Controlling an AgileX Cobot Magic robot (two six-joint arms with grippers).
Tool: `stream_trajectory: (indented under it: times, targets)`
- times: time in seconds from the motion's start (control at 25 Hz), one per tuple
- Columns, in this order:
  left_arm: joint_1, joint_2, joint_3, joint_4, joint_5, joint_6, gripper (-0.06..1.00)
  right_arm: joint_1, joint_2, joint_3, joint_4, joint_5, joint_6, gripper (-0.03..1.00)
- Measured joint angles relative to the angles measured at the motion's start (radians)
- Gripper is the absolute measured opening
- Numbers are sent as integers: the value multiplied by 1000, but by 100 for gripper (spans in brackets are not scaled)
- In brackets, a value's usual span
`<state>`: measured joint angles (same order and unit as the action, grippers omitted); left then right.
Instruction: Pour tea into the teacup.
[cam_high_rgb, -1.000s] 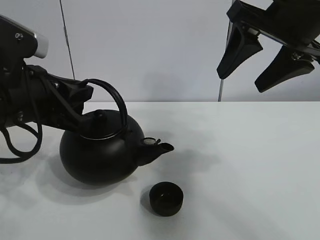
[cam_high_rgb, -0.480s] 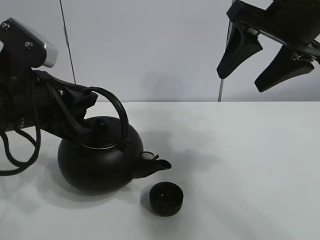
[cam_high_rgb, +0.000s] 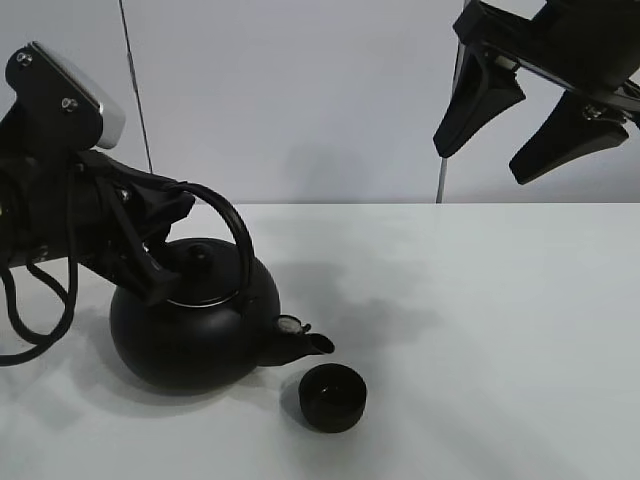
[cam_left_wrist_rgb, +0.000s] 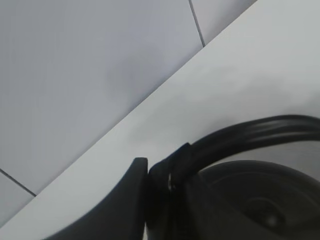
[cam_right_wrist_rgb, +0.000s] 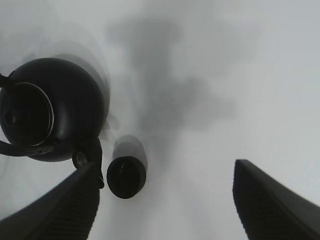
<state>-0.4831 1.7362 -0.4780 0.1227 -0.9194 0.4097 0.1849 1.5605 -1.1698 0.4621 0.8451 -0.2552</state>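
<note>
The big round black kettle (cam_high_rgb: 190, 330) is tilted, its spout (cam_high_rgb: 305, 345) pointing down just above and left of the small matte-black teacup (cam_high_rgb: 332, 396) on the white table (cam_high_rgb: 480, 330). My left gripper (cam_high_rgb: 165, 215) is shut on the kettle's arched handle (cam_high_rgb: 225, 215); the left wrist view shows a finger (cam_left_wrist_rgb: 125, 200) clamped against the handle (cam_left_wrist_rgb: 240, 135). My right gripper (cam_high_rgb: 530, 110) is open and empty, high at the upper right. The right wrist view shows the kettle (cam_right_wrist_rgb: 55, 107) and the teacup (cam_right_wrist_rgb: 126, 176) below its open fingers (cam_right_wrist_rgb: 270, 200).
A plain grey wall stands behind the table. A thin dark cable (cam_high_rgb: 135, 85) hangs at the back left, and a loose cable loop (cam_high_rgb: 30, 310) hangs from the left arm.
The left arm turned and tipped the kettle further, so the spout dropped lower and moved closer to the teacup. The right arm did not move.
</note>
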Motion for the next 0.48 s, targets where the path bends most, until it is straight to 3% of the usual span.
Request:
stream_trajectory:
  times: [0.48]
  targets:
    - [0,0,0,1,-11,33,12,0,0,0,0,-3,0,52]
